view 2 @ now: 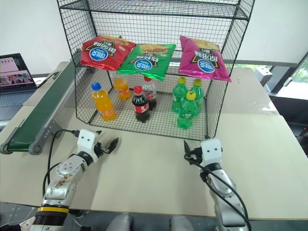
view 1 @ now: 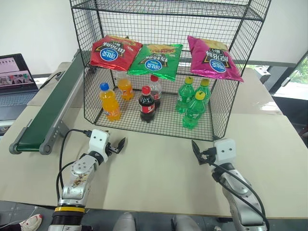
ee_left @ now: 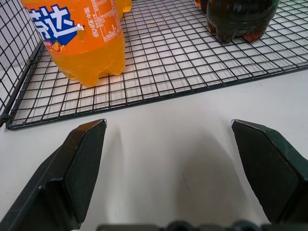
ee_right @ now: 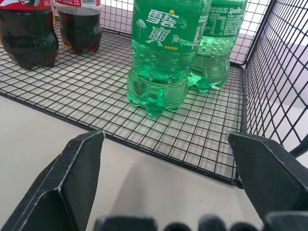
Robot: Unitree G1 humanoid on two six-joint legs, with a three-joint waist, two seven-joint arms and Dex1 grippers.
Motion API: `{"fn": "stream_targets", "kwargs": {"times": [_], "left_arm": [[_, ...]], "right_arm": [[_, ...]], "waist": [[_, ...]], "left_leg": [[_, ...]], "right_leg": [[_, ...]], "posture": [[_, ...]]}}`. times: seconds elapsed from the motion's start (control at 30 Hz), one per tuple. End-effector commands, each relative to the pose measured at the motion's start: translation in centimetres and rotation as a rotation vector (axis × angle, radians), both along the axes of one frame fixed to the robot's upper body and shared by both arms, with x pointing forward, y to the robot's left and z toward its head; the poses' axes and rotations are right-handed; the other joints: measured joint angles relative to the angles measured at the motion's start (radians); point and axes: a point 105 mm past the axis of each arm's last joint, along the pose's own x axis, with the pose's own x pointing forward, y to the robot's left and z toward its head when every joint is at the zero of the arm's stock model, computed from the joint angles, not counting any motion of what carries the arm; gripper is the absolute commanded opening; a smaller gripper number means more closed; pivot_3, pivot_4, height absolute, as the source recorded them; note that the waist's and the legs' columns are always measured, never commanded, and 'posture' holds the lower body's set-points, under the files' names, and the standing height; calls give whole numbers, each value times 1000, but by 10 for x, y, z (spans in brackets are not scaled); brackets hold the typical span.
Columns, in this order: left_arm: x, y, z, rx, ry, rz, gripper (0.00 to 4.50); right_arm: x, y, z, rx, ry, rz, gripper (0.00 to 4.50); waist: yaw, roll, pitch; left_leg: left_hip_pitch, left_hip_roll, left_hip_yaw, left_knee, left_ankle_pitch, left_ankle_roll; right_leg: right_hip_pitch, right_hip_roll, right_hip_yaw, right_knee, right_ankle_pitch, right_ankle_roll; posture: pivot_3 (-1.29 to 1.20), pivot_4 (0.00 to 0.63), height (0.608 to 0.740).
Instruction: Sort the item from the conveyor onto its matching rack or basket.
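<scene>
The item, a shiny green chip bag [view 1: 156, 61], lies on the middle tier of the black wire rack [view 1: 168, 19], between a red bag [view 1: 115, 52] and a magenta bag [view 1: 214, 58]. The conveyor [view 1: 53, 108] with its dark green belt runs along the table's left side and carries nothing. My left gripper [view 1: 118, 147] hovers open over the table just in front of the rack's lower tier, facing an orange soda bottle [ee_left: 82, 38]. My right gripper [view 1: 198, 153] is open too, level with the left, facing the green soda bottles [ee_right: 161, 53]. Nothing sits between either pair of fingers.
The rack's lower tier holds orange soda [view 1: 109, 102], cola [view 1: 147, 104] and green soda bottles [view 1: 192, 103]. A laptop [view 1: 14, 74] stands at the far left beyond the conveyor. Bare beige tabletop [view 1: 159, 173] stretches between my two grippers.
</scene>
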Motion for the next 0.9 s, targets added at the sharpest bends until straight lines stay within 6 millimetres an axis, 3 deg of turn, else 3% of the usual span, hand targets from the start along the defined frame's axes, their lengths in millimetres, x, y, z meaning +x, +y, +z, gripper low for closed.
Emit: {"fn": "stream_targets", "kwargs": {"times": [0.03,0.9], "left_arm": [[1,-2,11,-17,-30,-22,4411],[-1,3,9,-8,-29,-29,4411]], "right_arm": [[-3,-4,19,-2,-78,-15,4500],[-7,-2,19,-12,-71,-5,4500]], "waist": [[0,0,0],[-1,0,0]], "left_leg": [[0,0,0,0,0,0],[0,0,0,2,0,0]], "right_leg": [[0,0,0,0,0,0],[0,0,0,1,0,0]], "posture": [[0,150,740],[0,150,740]]}}
